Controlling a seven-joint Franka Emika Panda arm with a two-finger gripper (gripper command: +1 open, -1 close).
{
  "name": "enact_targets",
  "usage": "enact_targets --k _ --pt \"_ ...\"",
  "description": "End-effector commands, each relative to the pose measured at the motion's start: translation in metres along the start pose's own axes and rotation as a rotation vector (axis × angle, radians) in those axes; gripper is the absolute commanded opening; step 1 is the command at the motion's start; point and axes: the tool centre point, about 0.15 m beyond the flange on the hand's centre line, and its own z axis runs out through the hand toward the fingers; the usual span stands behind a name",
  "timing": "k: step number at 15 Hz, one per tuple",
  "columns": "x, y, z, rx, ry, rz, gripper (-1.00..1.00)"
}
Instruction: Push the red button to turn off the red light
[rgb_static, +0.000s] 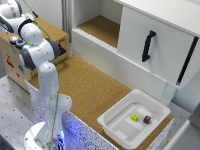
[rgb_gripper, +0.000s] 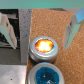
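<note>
Claw (rgb_gripper: 42, 27) wide open (empty), fingers (rgb_gripper: 74, 27) well apart above lit red button (rgb_gripper: 44, 47)

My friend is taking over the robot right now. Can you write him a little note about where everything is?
Gripper: open, holding nothing, above the red button, fingers either side.
Red button: lit, so the light is on. A blue button sits right next to it.
Bin in the exterior view holds two small cubes, not part of this.
Done: lined up over the button.
Left: press it until the light goes off.
</note>
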Motion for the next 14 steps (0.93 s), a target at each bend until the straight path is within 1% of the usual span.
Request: enact_targets --k 1,3,4,6,9,14 --pt "0.068 0.013 0.004 -0.03 -0.189 -0.003 1.0" --pt "0.076 0.017 0.005 -0.034 -0.186 -0.02 1.0" --pt "0.079 0.018 0.004 -0.045 -0.184 -0.023 -1.0" --pt "0.082 0.016 0.004 -0.032 -0.181 -0.041 -1.0" --pt "0.074 0.011 0.004 -0.028 -0.196 -0.039 -1.0" --pt "0.059 0.014 -0.003 -0.055 -0.2 -0.019 -1.0"
